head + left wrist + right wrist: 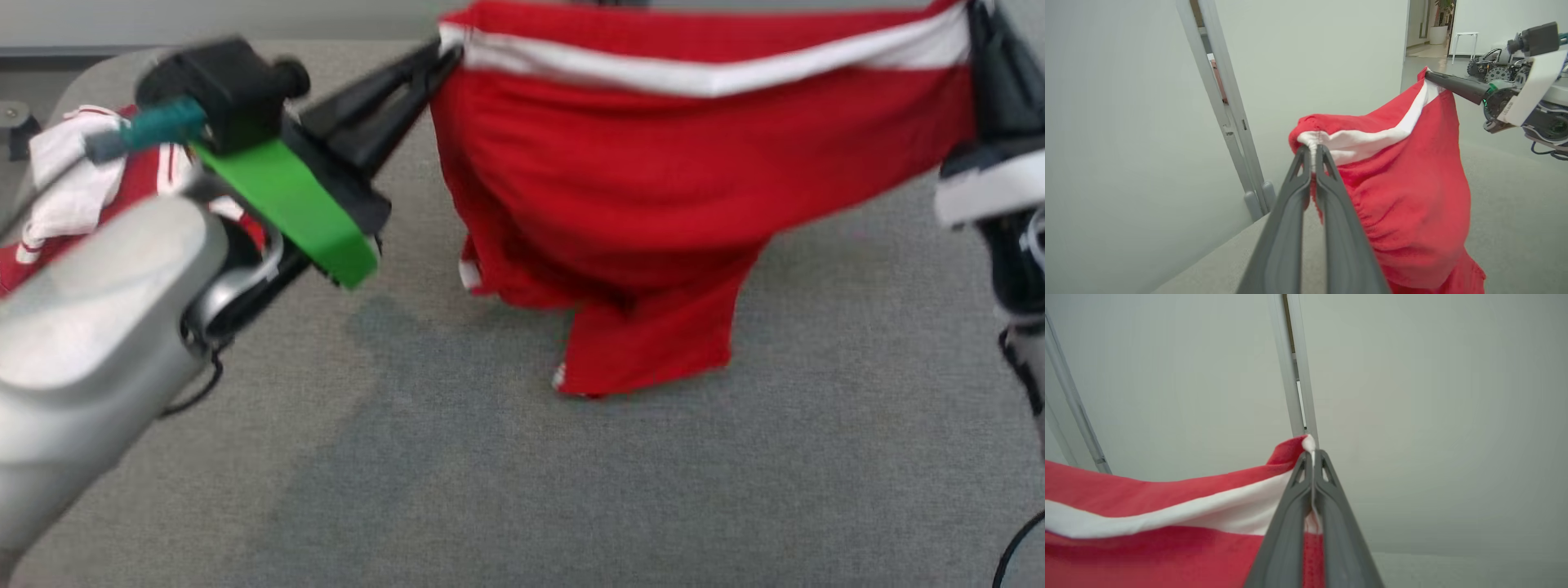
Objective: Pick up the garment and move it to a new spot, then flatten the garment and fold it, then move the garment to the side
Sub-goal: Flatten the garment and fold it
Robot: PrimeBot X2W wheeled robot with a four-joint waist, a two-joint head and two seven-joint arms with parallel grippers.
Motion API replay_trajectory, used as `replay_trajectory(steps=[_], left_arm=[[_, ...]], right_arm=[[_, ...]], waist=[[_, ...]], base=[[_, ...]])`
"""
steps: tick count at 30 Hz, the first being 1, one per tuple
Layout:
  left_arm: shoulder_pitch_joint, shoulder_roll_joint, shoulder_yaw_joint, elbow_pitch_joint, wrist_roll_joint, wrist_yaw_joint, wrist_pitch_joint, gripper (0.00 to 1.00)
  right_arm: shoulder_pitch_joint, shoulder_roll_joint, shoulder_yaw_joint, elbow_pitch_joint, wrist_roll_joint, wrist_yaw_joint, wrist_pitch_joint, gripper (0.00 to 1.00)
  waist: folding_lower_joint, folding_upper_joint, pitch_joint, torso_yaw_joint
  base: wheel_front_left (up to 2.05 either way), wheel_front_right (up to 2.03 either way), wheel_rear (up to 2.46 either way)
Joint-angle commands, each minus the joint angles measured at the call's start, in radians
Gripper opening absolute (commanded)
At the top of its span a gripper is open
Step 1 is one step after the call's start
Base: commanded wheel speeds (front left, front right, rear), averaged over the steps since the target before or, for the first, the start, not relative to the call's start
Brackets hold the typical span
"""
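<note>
Grey table [490, 490] | garment [653, 180] top cropped | left fingers [1292, 212], right fingers [1290, 522] clamp white band [702, 77]

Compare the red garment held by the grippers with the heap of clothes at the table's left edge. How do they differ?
The held garment hangs stretched between the left gripper and right gripper; the heap lies crumpled on the table. The held garment is mostly red with one white band; the heap shows more white. Both are red and white.

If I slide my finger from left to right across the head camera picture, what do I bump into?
A pile of red and white clothes → left pincer → red garment with a white stripe → right pincer.
</note>
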Motion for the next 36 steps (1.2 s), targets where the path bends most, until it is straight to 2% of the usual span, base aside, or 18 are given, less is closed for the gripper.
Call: replay_trajectory(steps=[1,5,9,12,14,18,23,28,36], left_arm=[[-0.097,-0.010,-0.006,0.019,-0.011,-0.003,-0.002,0.00],[-0.358,-0.045,-0.029,0.106,-0.001,-0.003,-0.048,0.00],[-0.545,-0.106,-0.027,0.206,0.042,-0.003,-0.135,0.00],[-0.587,-0.145,-0.003,0.239,0.065,-0.003,-0.153,0.00],[-0.544,-0.160,0.024,0.210,0.088,-0.003,-0.153,0.00],[-0.381,-0.140,0.007,0.148,0.105,-0.003,-0.153,0.00],[-0.119,-0.084,-0.070,0.090,0.084,-0.003,-0.153,0.00],[0.132,-0.053,-0.097,0.052,0.096,-0.002,-0.153,0.00],[0.415,-0.081,-0.083,0.054,0.198,-0.002,-0.153,0.00]], right_arm=[[-0.095,-0.008,-0.015,0.002,-0.008,0.000,0.013,0.00],[-0.346,-0.005,-0.059,0.051,-0.059,0.000,0.025,0.00],[-0.542,-0.005,-0.114,0.097,-0.134,0.000,-0.019,0.00],[-0.602,-0.002,-0.129,0.104,-0.166,0.000,-0.041,0.00],[-0.589,0.003,-0.133,0.101,-0.165,0.000,-0.042,0.00],[-0.448,0.010,-0.132,0.101,-0.137,0.000,-0.017,0.00],[-0.175,0.033,-0.172,0.102,-0.097,0.000,-0.012,0.00],[0.093,0.054,-0.215,0.083,-0.058,-0.001,-0.016,0.00],[0.431,0.078,-0.252,-0.009,-0.007,-0.001,-0.027,0.00]], waist=[[0.0000,0.0000,0.150,-0.092],[0.0000,0.0000,0.260,-0.149],[0.0000,0.0000,0.325,-0.186],[0.0000,0.0000,0.346,-0.197],[0.0000,0.0000,0.357,-0.202],[0.0000,0.0000,0.365,-0.200],[0.0000,0.0000,0.347,-0.177],[0.0000,0.0000,0.292,-0.145],[0.0000,0.0000,0.154,-0.101]], base=[[0.00,0.00,0.00],[0.00,0.00,0.00],[0.00,0.00,0.00],[0.00,0.00,0.00],[0.00,0.00,0.00],[0.00,0.00,0.00],[0.00,0.00,0.00],[0.00,0.00,0.00],[0.00,0.00,0.00]])
